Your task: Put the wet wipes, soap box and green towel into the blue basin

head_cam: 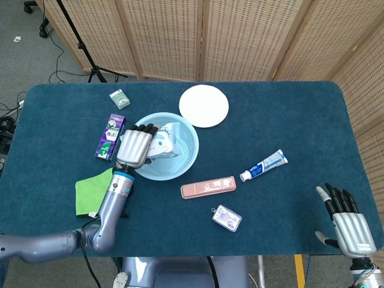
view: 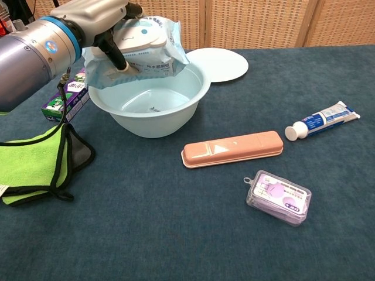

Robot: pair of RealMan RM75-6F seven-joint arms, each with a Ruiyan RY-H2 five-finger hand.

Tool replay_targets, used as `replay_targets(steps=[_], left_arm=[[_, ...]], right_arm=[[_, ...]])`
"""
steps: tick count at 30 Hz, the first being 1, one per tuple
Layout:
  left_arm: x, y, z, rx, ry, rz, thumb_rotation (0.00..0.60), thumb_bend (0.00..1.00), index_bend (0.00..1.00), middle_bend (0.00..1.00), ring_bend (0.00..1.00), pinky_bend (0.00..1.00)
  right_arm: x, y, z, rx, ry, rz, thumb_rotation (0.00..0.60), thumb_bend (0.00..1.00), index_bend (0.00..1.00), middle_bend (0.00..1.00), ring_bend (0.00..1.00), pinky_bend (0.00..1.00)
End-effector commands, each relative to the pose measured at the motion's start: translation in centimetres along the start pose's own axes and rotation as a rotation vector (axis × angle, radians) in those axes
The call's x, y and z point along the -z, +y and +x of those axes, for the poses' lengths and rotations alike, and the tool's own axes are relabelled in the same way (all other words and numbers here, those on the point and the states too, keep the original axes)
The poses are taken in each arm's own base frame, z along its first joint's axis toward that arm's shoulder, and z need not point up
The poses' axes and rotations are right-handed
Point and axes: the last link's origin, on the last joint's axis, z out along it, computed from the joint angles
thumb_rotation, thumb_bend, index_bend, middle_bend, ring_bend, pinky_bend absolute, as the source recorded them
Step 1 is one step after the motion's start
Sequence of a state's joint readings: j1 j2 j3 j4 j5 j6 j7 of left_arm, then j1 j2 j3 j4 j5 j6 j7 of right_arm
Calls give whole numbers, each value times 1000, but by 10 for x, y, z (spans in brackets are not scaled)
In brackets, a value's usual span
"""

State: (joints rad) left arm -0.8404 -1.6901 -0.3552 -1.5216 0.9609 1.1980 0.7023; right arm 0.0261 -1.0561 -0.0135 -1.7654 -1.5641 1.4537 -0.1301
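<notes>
1 left hand [head_cam: 133, 149] grips wet wipes [view: 146, 50] above blue basin [view: 196, 96] rim; right hand [head_cam: 348, 222] spread near table edge.

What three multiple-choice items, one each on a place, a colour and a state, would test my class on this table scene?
1. Where is the wet wipes pack?
A. Over the blue basin
B. On the white plate
C. Beside the toothpaste

2. What colour is the towel?
A. Pink
B. Green
C. White

3. How is the left hand?
A. Resting flat on the table
B. Holding the pack
C. Pressing the towel

Answers:
1 A, the chest view shows the pack above the basin's rim.
2 B, it lies bright green left of the basin.
3 B, its fingers wrap the pack.
</notes>
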Motion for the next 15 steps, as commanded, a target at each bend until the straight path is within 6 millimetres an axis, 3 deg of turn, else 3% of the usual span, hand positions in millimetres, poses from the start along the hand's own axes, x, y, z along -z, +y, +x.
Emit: replay_targets(steps=[1,3,5,7,10,15], left_arm=[[-3,4,-5,13,-9,-3,600,361,774,386,426,425],[-4,4,-7,28,-24,-3,600,342,703,288,347,423],[-4,4,-11,32,-61,-6,600,314,553,141,233,404],[-4,3,-14,32,-98,-5,600,265,327,21,101,314],[-2,1,-16,32,-162,1,600,216,155,0,10,220],[-1,-3,-13,24,-173,13,600,181,7,0,0,99]], right_arm=[[-1,0,0,-4,1,1,600,156,0,0,0,0],[-1,0,0,-7,5,5,600,156,0,0,0,0],[-1,0,0,-10,9,10,600,156,0,0,0,0],[-1,0,0,-13,11,12,600,156,0,0,0,0],[-1,0,0,-15,18,16,600,156,0,0,0,0],[-1,0,-1,-14,16,18,600,156,0,0,0,0]])
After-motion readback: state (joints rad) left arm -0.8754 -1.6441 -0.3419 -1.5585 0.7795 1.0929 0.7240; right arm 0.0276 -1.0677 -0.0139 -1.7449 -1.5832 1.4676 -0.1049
